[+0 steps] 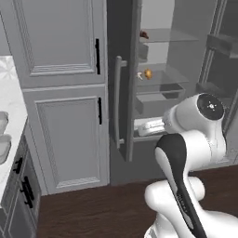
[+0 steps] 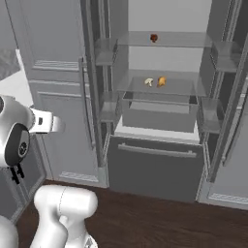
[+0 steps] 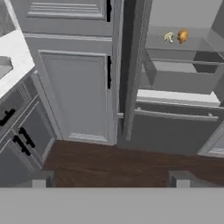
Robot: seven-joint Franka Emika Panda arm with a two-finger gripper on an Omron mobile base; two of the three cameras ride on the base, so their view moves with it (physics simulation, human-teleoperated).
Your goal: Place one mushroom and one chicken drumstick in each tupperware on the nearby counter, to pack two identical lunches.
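A pale mushroom (image 3: 169, 37) and an orange-brown chicken drumstick (image 3: 182, 36) lie side by side on a middle shelf of the open fridge, mushroom (image 2: 148, 82) to the left of drumstick (image 2: 162, 81). From the left base they are small, the mushroom (image 1: 139, 75) beside the drumstick (image 1: 148, 73). Two grey tupperware trays (image 1: 2, 122) (image 1: 3, 148) sit on the white counter (image 1: 11, 100) at far left; one tupperware (image 3: 5, 66) shows at the hand view's left edge. My gripper (image 3: 111, 181) is open and empty, well back from the fridge, over the floor.
The fridge's left door (image 1: 126, 93) stands open edge-on, its long handle (image 1: 117, 102) facing me. A dark red item (image 2: 154, 38) rests on the upper shelf. A closed freezer drawer (image 2: 155, 167) lies below. Tall grey cabinets (image 1: 65, 93) stand between fridge and counter. The floor (image 3: 113, 164) is dark wood.
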